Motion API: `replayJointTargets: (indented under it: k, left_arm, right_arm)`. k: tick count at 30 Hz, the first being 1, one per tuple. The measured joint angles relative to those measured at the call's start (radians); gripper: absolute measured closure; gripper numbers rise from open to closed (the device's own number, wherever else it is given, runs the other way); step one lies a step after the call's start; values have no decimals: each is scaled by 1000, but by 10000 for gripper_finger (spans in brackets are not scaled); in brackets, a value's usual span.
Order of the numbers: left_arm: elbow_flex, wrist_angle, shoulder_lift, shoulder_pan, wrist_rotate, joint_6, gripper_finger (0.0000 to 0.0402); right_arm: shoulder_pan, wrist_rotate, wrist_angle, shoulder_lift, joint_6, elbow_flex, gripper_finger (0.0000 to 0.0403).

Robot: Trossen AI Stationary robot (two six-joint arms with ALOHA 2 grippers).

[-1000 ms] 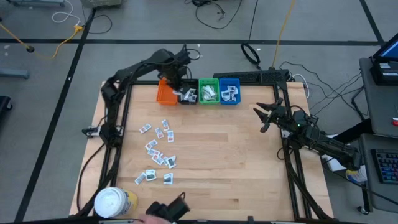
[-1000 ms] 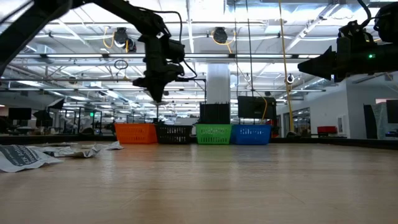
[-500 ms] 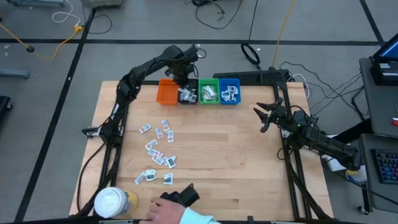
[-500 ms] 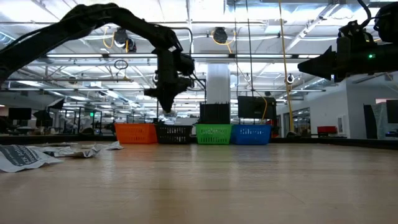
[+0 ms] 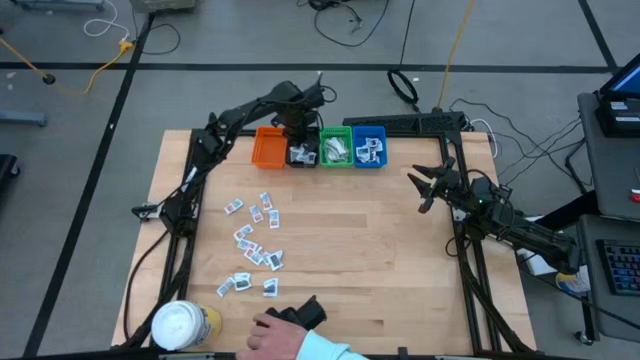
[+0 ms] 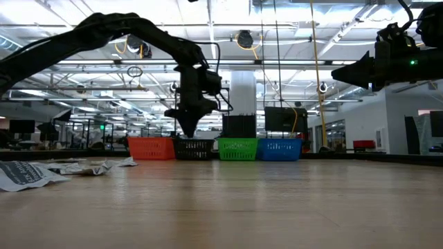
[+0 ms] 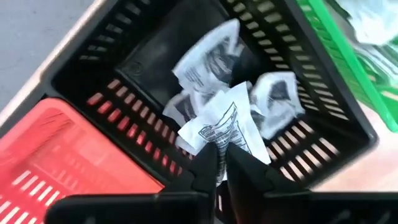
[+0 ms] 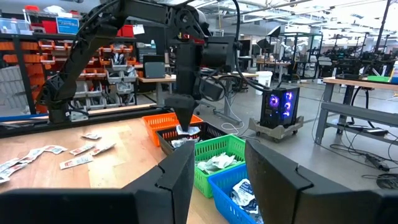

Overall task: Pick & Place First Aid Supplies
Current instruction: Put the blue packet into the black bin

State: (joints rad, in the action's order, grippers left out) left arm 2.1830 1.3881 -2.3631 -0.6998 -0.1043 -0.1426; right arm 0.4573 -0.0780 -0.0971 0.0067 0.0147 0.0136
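Left gripper (image 7: 222,163) is hovering over the black bin (image 7: 112,62) at 12 o'clock, fingers starting to open. Right gripper (image 5: 428,187) is idling at 3 o'clock, fingers partly open. Loose packets (image 5: 255,245) are lying at 8 o'clock.

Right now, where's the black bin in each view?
High view: black bin, far table edge, second in the row, under the left tool.
Low view, between the orange and green bins.
Left wrist view, fills the frame, packets inside.
Right wrist view, below the left tool.
Shared landmark: the orange bin beside it.
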Motion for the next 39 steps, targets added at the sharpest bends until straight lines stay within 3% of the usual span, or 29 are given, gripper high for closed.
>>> replayJointTargets:
  k: [5,13,28,31,39]
  left_arm:
    - [0,-2,0,0,22,-17,316]
    - [0,30,31,3,-28,-40,230]
    - [-11,109,102,51,-26,-40,223]
    - [-86,78,145,94,-8,-23,213]
    - [-457,-84,350,257,-20,81,195]
  right_arm:
    - [0,0,0,0,0,0,264]
    - [0,0,0,0,0,0,264]
    - [0,0,0,0,0,0,264]
    - [0,0,0,0,0,0,264]
    - [0,0,0,0,0,0,264]
